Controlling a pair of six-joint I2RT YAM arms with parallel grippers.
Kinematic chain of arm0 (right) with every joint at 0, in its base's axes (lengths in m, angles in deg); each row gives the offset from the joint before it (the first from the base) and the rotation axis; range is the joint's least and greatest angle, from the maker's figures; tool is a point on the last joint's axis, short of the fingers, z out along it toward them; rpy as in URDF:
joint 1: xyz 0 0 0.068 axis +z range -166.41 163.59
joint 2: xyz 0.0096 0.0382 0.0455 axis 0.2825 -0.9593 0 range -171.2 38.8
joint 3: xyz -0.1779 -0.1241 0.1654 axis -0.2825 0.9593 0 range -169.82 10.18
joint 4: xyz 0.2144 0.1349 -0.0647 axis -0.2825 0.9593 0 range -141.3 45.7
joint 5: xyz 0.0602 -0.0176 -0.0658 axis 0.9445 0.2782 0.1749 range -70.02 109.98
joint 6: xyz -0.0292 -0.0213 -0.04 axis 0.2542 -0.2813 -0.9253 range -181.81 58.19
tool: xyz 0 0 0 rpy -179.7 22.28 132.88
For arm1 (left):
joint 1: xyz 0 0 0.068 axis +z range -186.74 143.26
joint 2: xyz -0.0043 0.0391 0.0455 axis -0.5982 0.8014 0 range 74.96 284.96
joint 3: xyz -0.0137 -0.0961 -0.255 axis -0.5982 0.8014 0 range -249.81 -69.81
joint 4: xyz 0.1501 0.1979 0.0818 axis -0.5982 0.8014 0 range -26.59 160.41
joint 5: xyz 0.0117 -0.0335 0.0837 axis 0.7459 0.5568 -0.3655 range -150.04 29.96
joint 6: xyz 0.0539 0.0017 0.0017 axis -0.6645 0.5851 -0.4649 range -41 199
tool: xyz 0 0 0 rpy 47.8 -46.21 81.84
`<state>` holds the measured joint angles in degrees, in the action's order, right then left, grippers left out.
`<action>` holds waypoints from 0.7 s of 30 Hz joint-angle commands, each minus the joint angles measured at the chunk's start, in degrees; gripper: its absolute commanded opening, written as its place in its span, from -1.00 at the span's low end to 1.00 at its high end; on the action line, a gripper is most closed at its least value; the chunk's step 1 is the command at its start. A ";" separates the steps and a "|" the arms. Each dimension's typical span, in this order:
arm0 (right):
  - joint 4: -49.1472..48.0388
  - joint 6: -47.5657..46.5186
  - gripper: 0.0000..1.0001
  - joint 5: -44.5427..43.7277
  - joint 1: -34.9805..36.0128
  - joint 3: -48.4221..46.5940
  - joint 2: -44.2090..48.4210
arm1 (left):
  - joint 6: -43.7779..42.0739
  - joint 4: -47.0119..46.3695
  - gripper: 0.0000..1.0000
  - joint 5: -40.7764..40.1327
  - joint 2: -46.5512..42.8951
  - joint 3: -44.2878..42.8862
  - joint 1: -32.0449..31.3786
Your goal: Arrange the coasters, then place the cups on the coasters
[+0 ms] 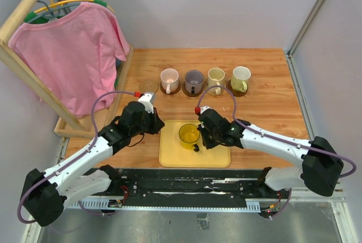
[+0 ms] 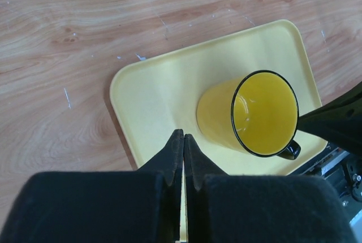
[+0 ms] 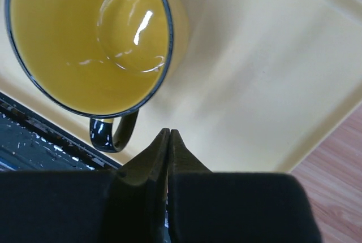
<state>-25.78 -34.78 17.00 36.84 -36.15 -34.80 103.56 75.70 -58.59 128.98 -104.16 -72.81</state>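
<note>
The yellow cup [image 1: 189, 134] stands upright on a yellow tray [image 1: 218, 157], its dark handle [image 3: 113, 133] pointing toward the near edge. My left gripper [image 1: 159, 125] is shut and empty just left of the cup [image 2: 249, 116], its tips [image 2: 183, 135] over the tray [image 2: 153, 96]. My right gripper [image 1: 202, 138] is shut and empty just right of the cup [image 3: 85, 39], beside the handle. The pink cup [image 1: 169, 77], purple-grey cup [image 1: 194, 78], cream cup [image 1: 215, 76] and pale-green cup [image 1: 241, 76] stand in a row on coasters [image 1: 169, 91]. One tan coaster [image 1: 148, 85] lies bare at the row's left end.
A wooden rack [image 1: 90, 123] with a pink shirt [image 1: 73, 51] on a hanger stands at the left edge of the table. A metal frame [image 1: 300, 93] borders the right side. The right arm [image 2: 339, 124] shows at the edge of the left wrist view.
</note>
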 commanded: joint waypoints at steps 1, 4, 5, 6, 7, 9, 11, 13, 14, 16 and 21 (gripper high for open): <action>-3.40 -3.13 -0.99 2.95 2.03 -1.13 -1.87 | 0.58 -0.57 -0.99 -1.81 -1.72 0.46 -1.02; -3.69 -4.60 -0.99 5.15 2.81 -2.75 -3.96 | 0.60 1.45 -0.99 -4.63 -2.36 -0.13 -1.59; -3.76 -5.11 -0.98 6.43 3.23 -3.52 -4.64 | 0.44 2.21 -0.96 -5.30 -2.61 -0.42 -1.75; -3.84 -5.70 -0.98 7.42 3.71 -4.19 -5.34 | 0.34 3.01 -0.91 -5.87 -2.79 -0.82 -1.80; -3.79 -6.30 -0.98 8.25 4.15 -4.87 -6.01 | 0.20 3.77 -0.77 -6.11 -3.04 -1.17 -1.88; -3.68 -7.37 -0.98 9.72 5.19 -6.27 -7.37 | 0.10 5.08 -0.43 -6.12 -3.64 -1.98 -1.89; -3.46 -8.57 -0.98 10.74 6.25 -7.74 -8.81 | -0.08 6.21 -0.23 -5.57 -4.03 -2.64 -1.89; -3.31 -9.33 -0.98 11.61 7.03 -9.15 -9.93 | -0.35 6.95 -0.10 -4.80 -4.39 -3.45 -1.90; -3.28 -9.59 -0.98 12.18 7.30 -9.92 -10.38 | -0.45 7.37 -0.02 -4.45 -4.56 -3.71 -1.93; -3.59 -9.92 -0.98 13.44 7.68 -11.03 -11.07 | -0.55 7.97 0.11 -3.95 -5.02 -4.05 -1.98; -5.20 -10.68 -0.98 16.18 7.74 -13.27 -12.13 | -1.12 9.26 0.47 -1.78 -6.29 -4.64 -1.98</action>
<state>-29.30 -43.62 30.09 43.68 -46.64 -46.14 103.27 83.42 -62.56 124.17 -106.78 -74.39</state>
